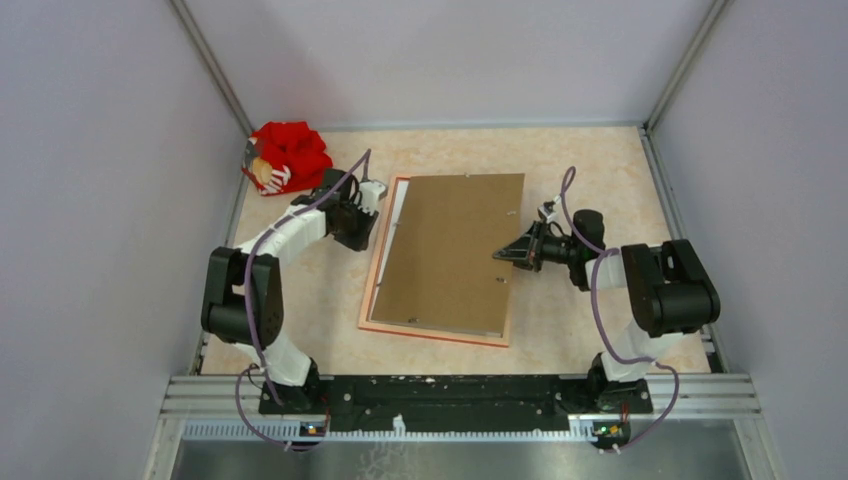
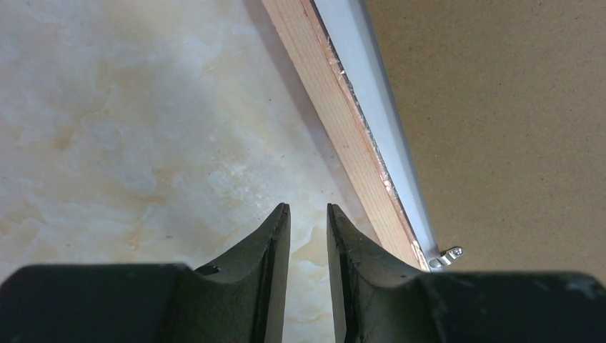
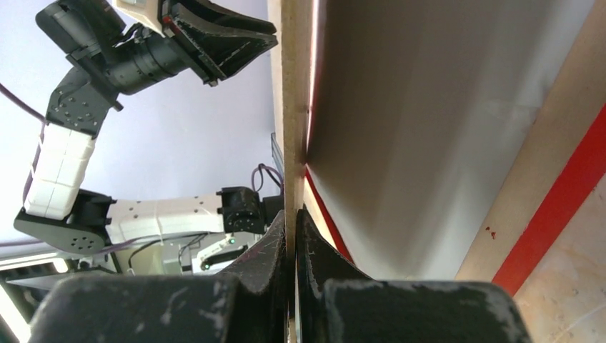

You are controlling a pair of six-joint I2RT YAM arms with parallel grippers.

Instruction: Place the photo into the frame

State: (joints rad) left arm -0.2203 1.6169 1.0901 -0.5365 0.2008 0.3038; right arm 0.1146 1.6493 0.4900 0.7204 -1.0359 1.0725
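Top external, backing panel (image 1: 450, 250) covering frame (image 1: 430, 334)

Your desk (image 1: 552, 322) presents a pale, marbled beige surface. Lying directly on it you have the frame (image 2: 332, 107), pale wooden back upward, near the centre. A crumpled red bundle (image 1: 290, 155) sits at the far left corner, well apart.
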